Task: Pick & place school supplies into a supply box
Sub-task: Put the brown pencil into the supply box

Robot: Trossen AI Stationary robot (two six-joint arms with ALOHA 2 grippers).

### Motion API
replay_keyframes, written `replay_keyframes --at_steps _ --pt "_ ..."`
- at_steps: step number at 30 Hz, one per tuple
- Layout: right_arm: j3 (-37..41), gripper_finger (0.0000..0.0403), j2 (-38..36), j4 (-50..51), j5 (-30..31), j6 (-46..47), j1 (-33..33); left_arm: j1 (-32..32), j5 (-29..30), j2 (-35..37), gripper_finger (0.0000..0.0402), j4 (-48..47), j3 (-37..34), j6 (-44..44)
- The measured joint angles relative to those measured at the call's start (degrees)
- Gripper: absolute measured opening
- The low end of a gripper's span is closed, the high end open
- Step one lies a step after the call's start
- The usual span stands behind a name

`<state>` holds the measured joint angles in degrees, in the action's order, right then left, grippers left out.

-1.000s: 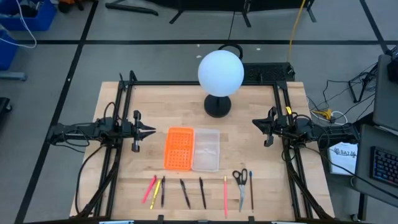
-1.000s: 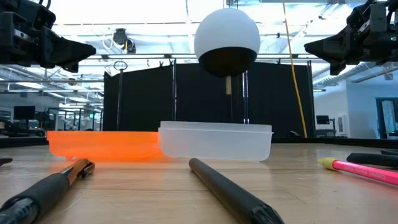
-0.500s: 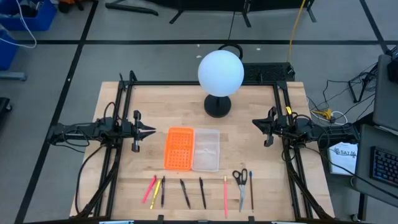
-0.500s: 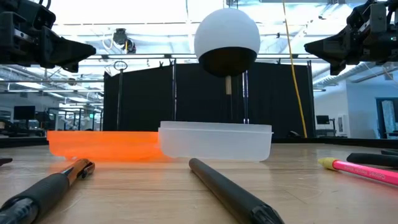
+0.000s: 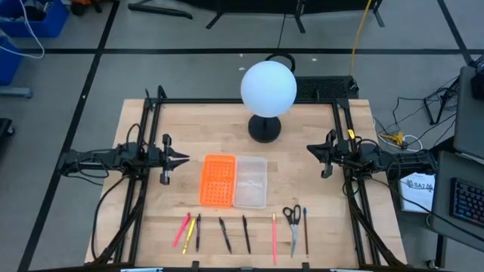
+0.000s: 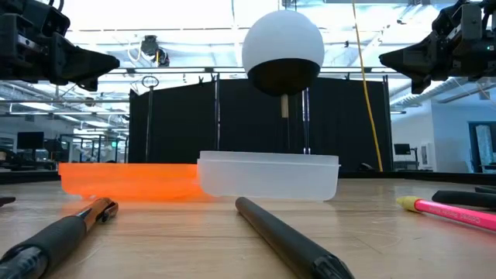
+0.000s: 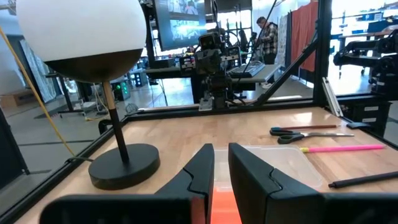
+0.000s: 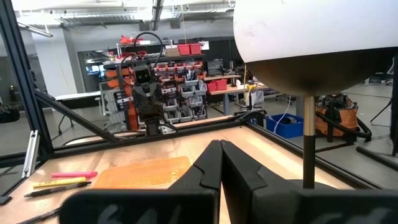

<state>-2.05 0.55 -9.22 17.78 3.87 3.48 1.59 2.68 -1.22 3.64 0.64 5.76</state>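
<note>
The school supplies lie in a row along the table's near edge: a pink pen [image 5: 181,229], a yellow one [image 5: 189,233], black pens [image 5: 224,234], another pink pen [image 5: 274,236], the scissors [image 5: 292,221] and a blue pen [image 5: 305,230]. The clear supply box [image 5: 251,181] rests flat at the table's middle, its long side against the orange perforated rectangle [image 5: 218,180]. My left gripper [image 5: 187,159] hovers left of the orange rectangle, its fingers a narrow gap apart [image 7: 221,149]. My right gripper [image 5: 308,149] hovers right of the box, shut [image 8: 221,144]. Neither touches anything.
A lamp with a white globe [image 5: 268,88] stands on a black base [image 5: 265,128] at the table's far middle, between the two grippers. Black frame rails [image 5: 148,113] run along the table's left, right and far sides. Bare wood lies between the box and the pens.
</note>
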Motion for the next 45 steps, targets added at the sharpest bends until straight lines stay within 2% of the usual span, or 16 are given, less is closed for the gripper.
replay_keyframes --at_steps 8,14,20,23,26,29,32,38,40,43,45 --pt "0.0 0.0000 0.0 0.7 0.0 0.0 0.0 0.0 0.0 0.0 0.0058 0.1 0.0 -7.3" --pt "0.0 0.0000 0.0 -0.1 0.0 -0.7 0.0 0.0 -0.1 0.0 0.0058 0.2 0.0 -8.4" --pt "-0.6 0.0000 0.4 -11.5 0.0 -7.4 0.0 0.0 0.3 0.0 0.0058 2.8 0.1 -7.8" --pt "-3.5 0.0000 3.4 -8.4 0.0 -7.4 0.0 0.0 0.3 0.0 0.0058 0.7 0.1 -6.1" --pt "-9.1 0.0000 10.1 -7.3 0.3 -6.0 0.0 0.0 0.8 0.0 0.0058 0.4 0.1 -4.7" --pt "-16.7 0.0000 20.6 -3.5 2.2 -3.8 0.7 0.0 1.0 0.0 0.0058 1.2 0.0 -4.6" --pt "-29.0 0.0000 33.1 5.0 5.0 -1.5 3.2 0.0 1.0 0.0 0.0058 1.3 0.0 -4.5" --pt "-62.8 0.0000 59.4 39.9 20.5 9.8 10.2 0.0 1.5 0.0 0.0058 1.6 0.0 -3.2" --pt "-74.4 0.0000 67.3 50.9 23.4 15.3 11.7 0.0 1.8 0.0 0.0058 1.6 0.0 -1.5" --pt "-90.7 0.0000 77.5 66.2 23.6 25.9 13.5 0.0 1.9 0.0 0.0058 1.5 0.0 -0.7" --pt "-100.1 0.0000 83.3 75.6 20.0 33.8 14.3 0.0 1.9 0.0 0.0058 1.4 0.0 -0.9"
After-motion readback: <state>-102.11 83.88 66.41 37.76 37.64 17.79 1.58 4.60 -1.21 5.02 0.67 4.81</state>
